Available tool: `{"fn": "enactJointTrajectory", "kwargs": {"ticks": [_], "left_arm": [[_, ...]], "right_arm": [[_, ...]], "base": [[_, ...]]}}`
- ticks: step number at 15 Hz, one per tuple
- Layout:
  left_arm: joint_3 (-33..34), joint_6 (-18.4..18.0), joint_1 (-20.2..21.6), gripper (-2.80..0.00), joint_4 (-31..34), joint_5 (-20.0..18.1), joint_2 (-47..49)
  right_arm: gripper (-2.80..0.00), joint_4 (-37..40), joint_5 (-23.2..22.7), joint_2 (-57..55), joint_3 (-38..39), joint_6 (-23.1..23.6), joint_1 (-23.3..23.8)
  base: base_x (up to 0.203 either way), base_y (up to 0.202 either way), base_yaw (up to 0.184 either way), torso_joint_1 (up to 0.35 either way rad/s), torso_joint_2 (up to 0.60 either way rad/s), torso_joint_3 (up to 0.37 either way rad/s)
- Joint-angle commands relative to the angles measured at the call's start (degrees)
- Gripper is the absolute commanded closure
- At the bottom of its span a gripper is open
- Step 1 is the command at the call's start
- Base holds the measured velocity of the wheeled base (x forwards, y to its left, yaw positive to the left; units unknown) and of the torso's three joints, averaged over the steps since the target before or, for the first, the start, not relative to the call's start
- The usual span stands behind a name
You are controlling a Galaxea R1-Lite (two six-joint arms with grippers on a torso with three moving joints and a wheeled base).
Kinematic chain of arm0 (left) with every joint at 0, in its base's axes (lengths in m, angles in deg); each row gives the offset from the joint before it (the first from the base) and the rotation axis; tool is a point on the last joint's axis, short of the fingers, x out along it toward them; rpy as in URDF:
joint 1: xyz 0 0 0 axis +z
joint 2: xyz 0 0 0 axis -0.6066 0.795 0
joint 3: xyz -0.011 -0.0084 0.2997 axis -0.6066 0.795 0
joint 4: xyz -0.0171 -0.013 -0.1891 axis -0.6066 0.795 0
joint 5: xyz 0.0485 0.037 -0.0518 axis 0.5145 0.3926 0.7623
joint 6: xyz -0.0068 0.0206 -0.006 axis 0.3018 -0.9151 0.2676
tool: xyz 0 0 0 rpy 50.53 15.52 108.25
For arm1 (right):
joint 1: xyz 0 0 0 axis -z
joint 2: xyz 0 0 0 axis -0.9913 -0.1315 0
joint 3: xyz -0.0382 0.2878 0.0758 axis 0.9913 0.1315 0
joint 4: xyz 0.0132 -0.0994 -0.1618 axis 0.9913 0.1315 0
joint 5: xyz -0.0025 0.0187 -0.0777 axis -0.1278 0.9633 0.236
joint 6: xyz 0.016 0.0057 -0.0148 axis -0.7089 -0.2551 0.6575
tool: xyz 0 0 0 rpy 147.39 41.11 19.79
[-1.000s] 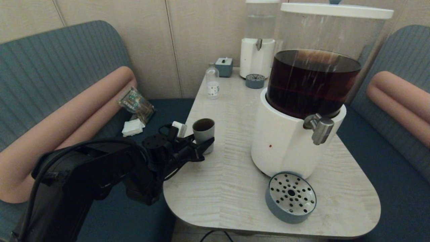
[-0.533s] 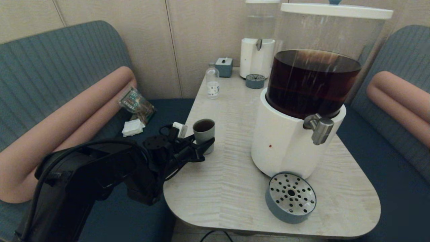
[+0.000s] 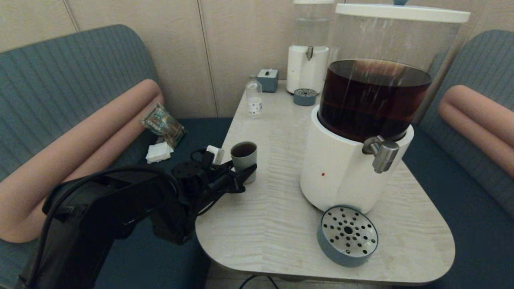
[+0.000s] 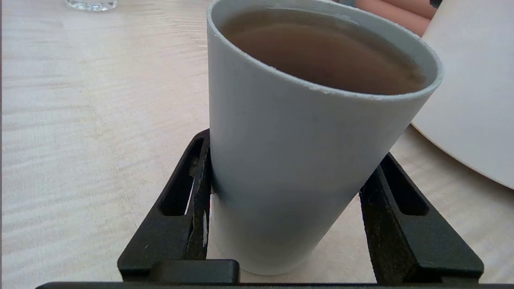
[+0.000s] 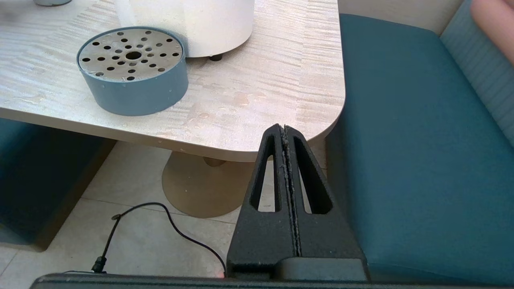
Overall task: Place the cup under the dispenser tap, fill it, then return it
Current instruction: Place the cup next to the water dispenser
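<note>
The cup [image 3: 243, 159] stands filled with brown liquid near the tabletop's [image 3: 281, 224] left edge, well apart from the dispenser tap [image 3: 381, 153]. Left pincer [image 3: 241, 176] brackets it; the jaws touch it. Filling and return appear done; release and withdrawal remain. Right pincer [image 5: 286, 132] clenched, idle off the tabletop corner.

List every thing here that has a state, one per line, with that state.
cup: upright on the table, full of brown liquid, away from the tap.
left hand: fingers on both sides of the cup's base, closed on the cup.
right hand: shut, empty, off the table's corner.
dispenser tap: nothing beneath it, no flow.
large dispenser tank: partly full of dark liquid, lid on.
drip tray: bare.
</note>
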Motion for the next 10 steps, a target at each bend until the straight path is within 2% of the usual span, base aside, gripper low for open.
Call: {"fn": "enactJointTrajectory", "kwargs": {"ticks": [1, 10], "left_arm": [[0.07, 0.06, 0.0, 0.0, -0.49, -0.1, -0.09], [0.51, 0.06, 0.0, 0.0, -0.49, -0.1, 0.08]], "right_arm": [[0.0, 0.01, -0.03, 0.02, 0.01, 0.06, -0.02], [0.0, 0.01, -0.03, 0.02, -0.06, 0.06, -0.02]], "base": [[0.0, 0.0, 0.0, 0.0, 0.0, 0.0], [0.0, 0.0, 0.0, 0.0, 0.0, 0.0]]}}
